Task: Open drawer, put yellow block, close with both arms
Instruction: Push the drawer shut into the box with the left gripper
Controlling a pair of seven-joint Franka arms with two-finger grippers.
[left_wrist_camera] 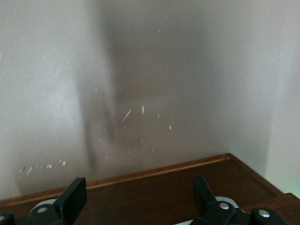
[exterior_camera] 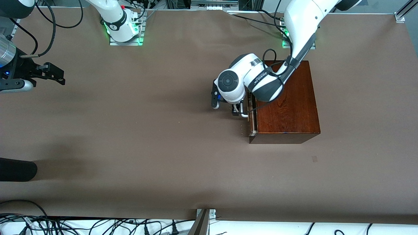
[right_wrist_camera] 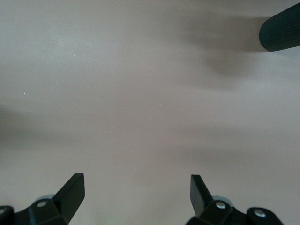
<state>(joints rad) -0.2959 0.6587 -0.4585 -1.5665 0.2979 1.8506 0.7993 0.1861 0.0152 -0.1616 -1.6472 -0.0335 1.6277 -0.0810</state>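
The mahogany box (exterior_camera: 287,104) stands toward the left arm's end of the table. Its drawer (exterior_camera: 251,117) sticks out a narrow strip, with the white loop handle (exterior_camera: 243,111) on its front. My left gripper (exterior_camera: 235,110) hangs in front of the drawer at the handle; in the left wrist view it (left_wrist_camera: 138,194) is open, with the dark drawer front (left_wrist_camera: 154,197) between its fingers. My right gripper (exterior_camera: 56,74) waits open over bare table at the right arm's end, nothing between its fingers (right_wrist_camera: 72,190). The yellow block is out of view.
A black ribbed cylinder (exterior_camera: 16,169) pokes in at the table edge at the right arm's end, nearer the front camera than the right gripper; it also shows in the right wrist view (right_wrist_camera: 281,30). Brown paper (exterior_camera: 147,130) covers the table.
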